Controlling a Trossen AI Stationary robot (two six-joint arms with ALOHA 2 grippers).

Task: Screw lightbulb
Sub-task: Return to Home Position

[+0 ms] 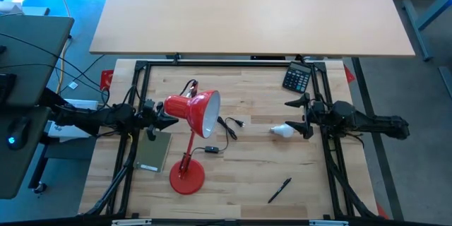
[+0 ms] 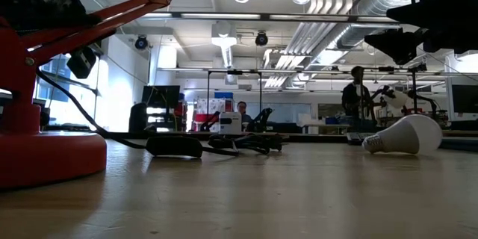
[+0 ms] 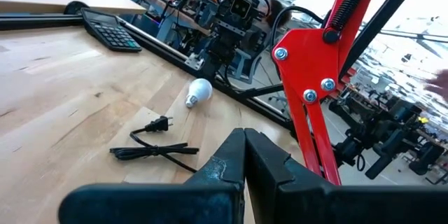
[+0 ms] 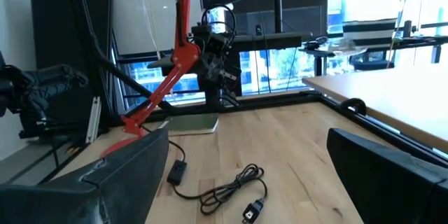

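White lightbulb (image 1: 283, 131) lying just beside spread right claw (image 1: 302, 116).

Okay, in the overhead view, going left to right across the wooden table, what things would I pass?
notebook → red lamp's base → black plug → lightbulb. The pen and calculator share the lightbulb's stretch, so they are left out.

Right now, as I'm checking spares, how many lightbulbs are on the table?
1. The lightbulb lies on its side on the table beside the open right gripper; the lamp shade's inside is partly hidden.
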